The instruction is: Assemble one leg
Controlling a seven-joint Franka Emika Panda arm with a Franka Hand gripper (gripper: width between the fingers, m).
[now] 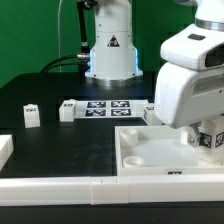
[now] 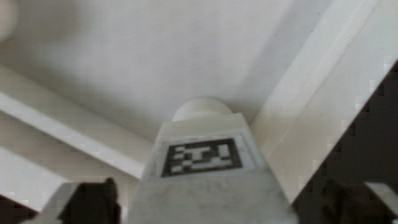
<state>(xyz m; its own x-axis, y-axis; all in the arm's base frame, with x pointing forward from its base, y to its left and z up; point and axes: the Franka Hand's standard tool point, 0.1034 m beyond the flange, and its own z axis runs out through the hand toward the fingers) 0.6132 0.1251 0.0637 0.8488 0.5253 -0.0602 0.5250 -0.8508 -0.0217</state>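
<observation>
Black bench (image 1: 40,95) carries all parts. White arm (image 1: 190,70) hangs above tray's corner at exterior view's right. Tray (image 1: 140,160), raised rim, on bench. Marker board (image 1: 110,107) behind tray. Pincer (image 1: 209,138) closing on leg (image 2: 199,155), tag toward wrist camera, leg over tray interior; contact with tray floor unclear. Second leg (image 1: 68,110) beside marker board, third leg (image 1: 31,116) farther from tray.

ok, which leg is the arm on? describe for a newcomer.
Find the big white tray at the exterior view's right; the gripper hangs over it. The leg is the small tagged white block it is closing on, unlike the loose blocks on the table.
</observation>
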